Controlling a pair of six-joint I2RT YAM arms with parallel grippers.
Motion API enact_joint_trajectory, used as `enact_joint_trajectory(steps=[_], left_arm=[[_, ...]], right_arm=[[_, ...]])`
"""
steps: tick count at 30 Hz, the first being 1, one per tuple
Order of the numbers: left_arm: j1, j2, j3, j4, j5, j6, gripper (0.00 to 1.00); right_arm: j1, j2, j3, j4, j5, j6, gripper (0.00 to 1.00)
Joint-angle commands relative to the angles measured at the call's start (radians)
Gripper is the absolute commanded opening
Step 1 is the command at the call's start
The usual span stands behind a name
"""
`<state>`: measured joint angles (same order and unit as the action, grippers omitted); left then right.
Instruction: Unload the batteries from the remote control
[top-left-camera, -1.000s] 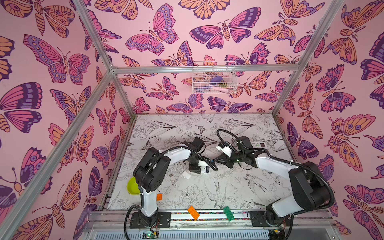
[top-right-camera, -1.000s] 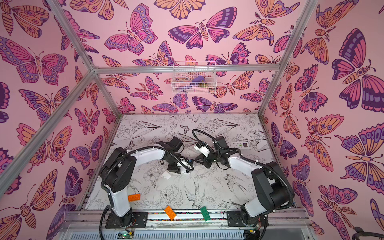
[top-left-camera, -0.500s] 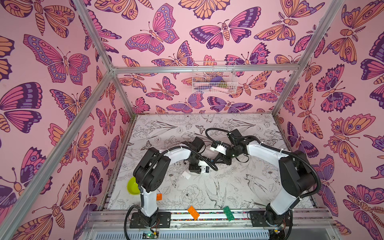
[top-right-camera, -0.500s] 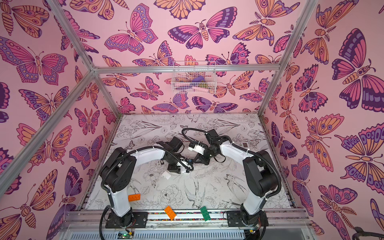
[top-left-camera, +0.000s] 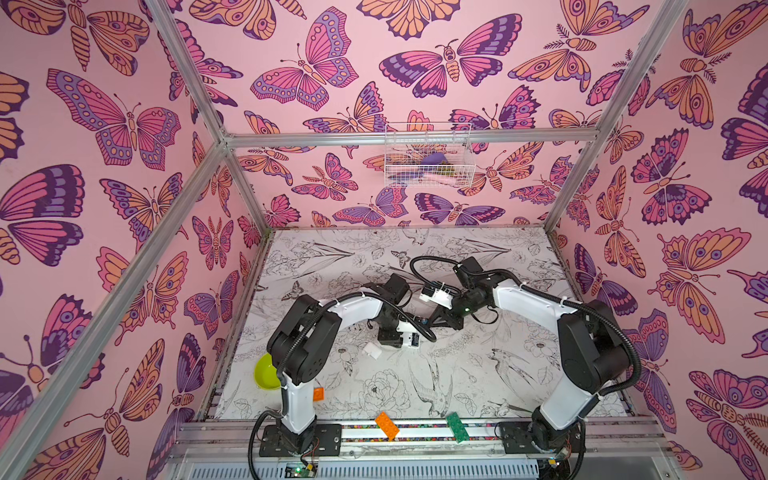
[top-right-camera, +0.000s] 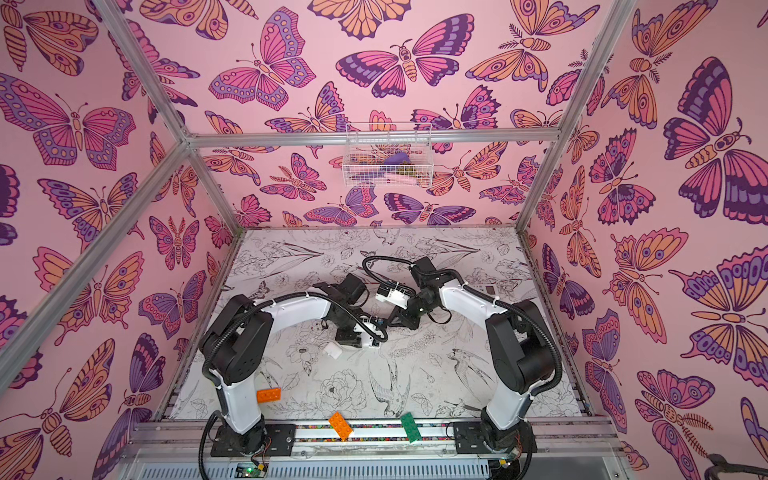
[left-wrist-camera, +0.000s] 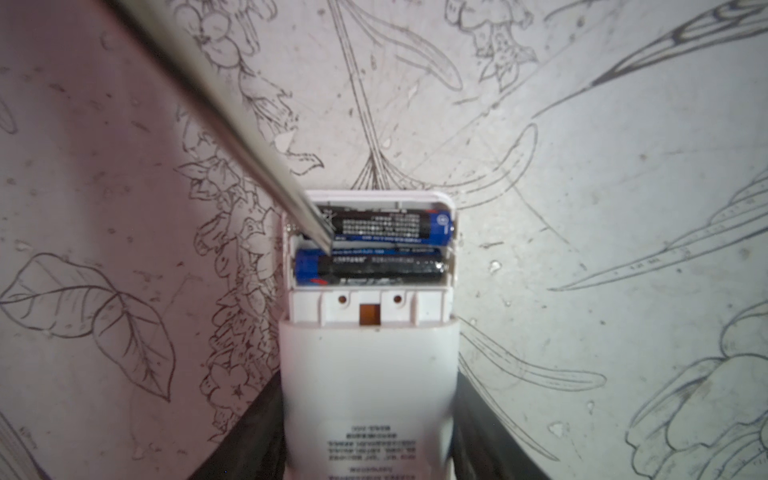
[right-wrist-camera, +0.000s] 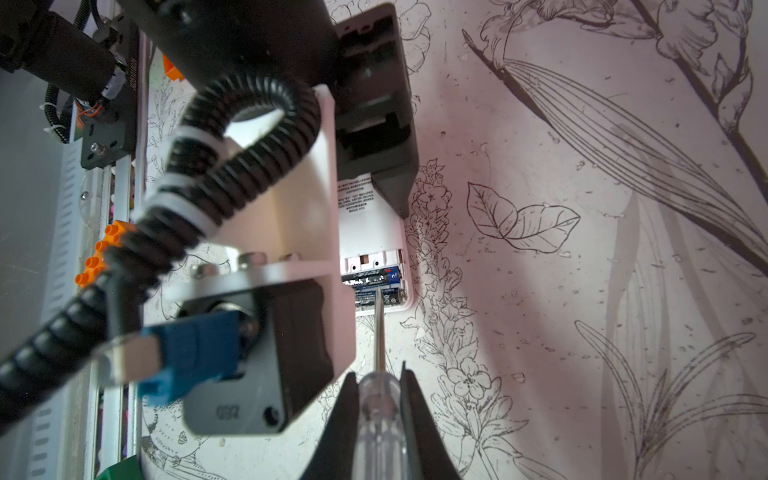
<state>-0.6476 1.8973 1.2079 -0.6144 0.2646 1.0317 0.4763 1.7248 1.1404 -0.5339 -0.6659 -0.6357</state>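
Moved left toward the centre over the last second: right gripper (top-left-camera: 444, 321) and the white wrist camera (top-left-camera: 434, 293) on its wrist, now closer to the left gripper (top-left-camera: 399, 337) and just beside it in both top views. Also lifted and drawn inward: black elbow (top-left-camera: 590, 349) of the right arm, previously lower and farther out to the right. Nearly all of that travel within the first half second, barely any since.
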Motion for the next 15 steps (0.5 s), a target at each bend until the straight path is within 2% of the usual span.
enact_joint_trajectory(steps=[1, 8, 15], left_arm=[[-0.014, 0.030, -0.007, -0.066, 0.043, 0.008, 0.57], [-0.014, 0.034, 0.003, -0.063, 0.042, -0.008, 0.57], [-0.015, 0.033, -0.005, -0.058, 0.039, -0.008, 0.57]], right_arm=[[0.010, 0.013, 0.025, 0.016, 0.009, -0.017, 0.00], [0.025, 0.027, 0.025, 0.045, 0.017, 0.003, 0.00], [0.040, 0.033, 0.023, 0.059, 0.076, 0.001, 0.00]])
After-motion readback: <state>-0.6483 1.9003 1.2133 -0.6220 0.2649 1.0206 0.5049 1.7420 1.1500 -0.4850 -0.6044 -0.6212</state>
